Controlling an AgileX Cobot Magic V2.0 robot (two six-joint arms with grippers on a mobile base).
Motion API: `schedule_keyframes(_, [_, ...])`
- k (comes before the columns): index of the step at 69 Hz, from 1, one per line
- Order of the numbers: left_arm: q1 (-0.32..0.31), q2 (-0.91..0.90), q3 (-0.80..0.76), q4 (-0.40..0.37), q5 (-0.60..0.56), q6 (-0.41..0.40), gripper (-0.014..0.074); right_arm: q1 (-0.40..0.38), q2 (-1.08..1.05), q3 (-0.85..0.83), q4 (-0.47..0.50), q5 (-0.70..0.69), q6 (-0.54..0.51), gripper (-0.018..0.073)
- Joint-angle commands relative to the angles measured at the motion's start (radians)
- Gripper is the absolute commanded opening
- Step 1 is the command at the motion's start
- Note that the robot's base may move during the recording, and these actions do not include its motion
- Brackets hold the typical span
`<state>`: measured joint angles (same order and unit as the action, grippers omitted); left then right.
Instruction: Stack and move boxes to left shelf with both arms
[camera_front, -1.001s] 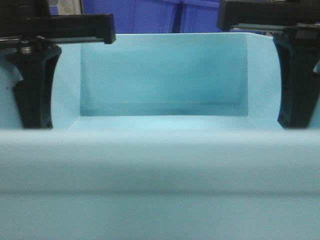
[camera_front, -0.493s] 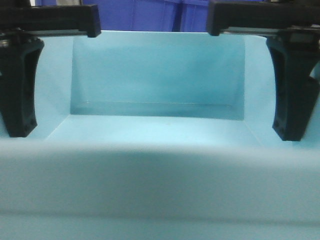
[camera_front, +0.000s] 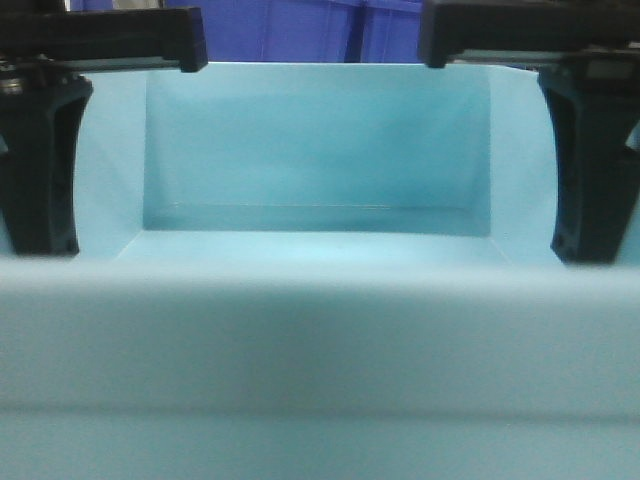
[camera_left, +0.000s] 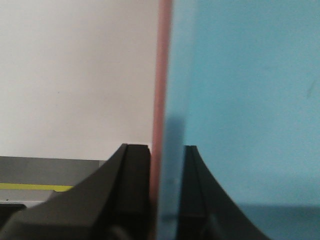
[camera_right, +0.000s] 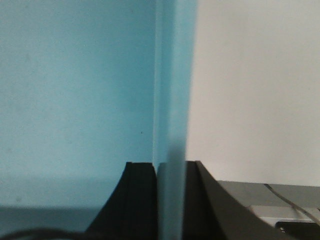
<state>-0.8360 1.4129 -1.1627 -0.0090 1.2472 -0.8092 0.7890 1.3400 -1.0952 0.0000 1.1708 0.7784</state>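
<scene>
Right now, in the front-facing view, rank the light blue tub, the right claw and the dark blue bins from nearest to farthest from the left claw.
1. Light blue tub: its left wall is in the left claw.
2-3. Right claw, on the tub's right wall, and dark blue bins, behind the far rim: too close to call.

Dim, soft light — near rim blurred, wrist views out of focus.

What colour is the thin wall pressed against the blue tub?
Pale pink wall, clearest in the left wrist view.
</scene>
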Motion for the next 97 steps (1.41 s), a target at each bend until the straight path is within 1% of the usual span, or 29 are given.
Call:
schedule_keyframes(1, [-0.01,-0.041,-0.032,-0.019,0.092,0.037,-0.0004,0.002,-0.038,-0.054,-0.036,-0.015,-0.003,0.0055])
schedule_keyframes(5, [-0.01,-0.041,-0.032,-0.026,0.092,0.068,-0.0004,0.002,-0.038,-0.062,-0.044,-0.015,-0.003,0.0055])
schedule_keyframes(18, [-0.01,-0.041,-0.032,-0.026,0.092,0.068,-0.0004,0.002,-0.036,-0.067,-0.05,-0.015,-0.003,0.0055])
schedule_keyframes(26, [-0.01,-0.041,-0.032,-0.026,0.092,0.064,-0.0004,0.002,-0.036,-0.067,-0.05,-0.018,0.008,0.0055])
schedule_keyframes(33, [-0.01,-0.041,-0.032,-0.026,0.092,0.034,-0.0004,0.002,-0.036,-0.067,-0.053,-0.021,0.022,0.0055])
schedule_keyframes(41, [-0.01,-0.041,-0.032,-0.026,0.083,0.029,-0.0004,0.002,-0.036,-0.067,-0.057,-0.017,0.028,0.0055])
schedule_keyframes(46, [-0.01,-0.041,-0.032,-0.026,0.077,0.008,-0.0004,0.002,-0.036,-0.067,-0.057,-0.011,0.028,0.0055])
schedule_keyframes(61, [-0.008,-0.041,-0.046,-0.024,0.055,0.008,-0.0004,0.002,-0.036,-0.057,-0.06,0.003,0.028,0.0055])
schedule_keyframes(97, [-0.008,-0.041,-0.065,-0.008,0.066,0.008,-0.0004,0.002,-0.036,-0.047,-0.061,-0.006,0.028,0.0055])
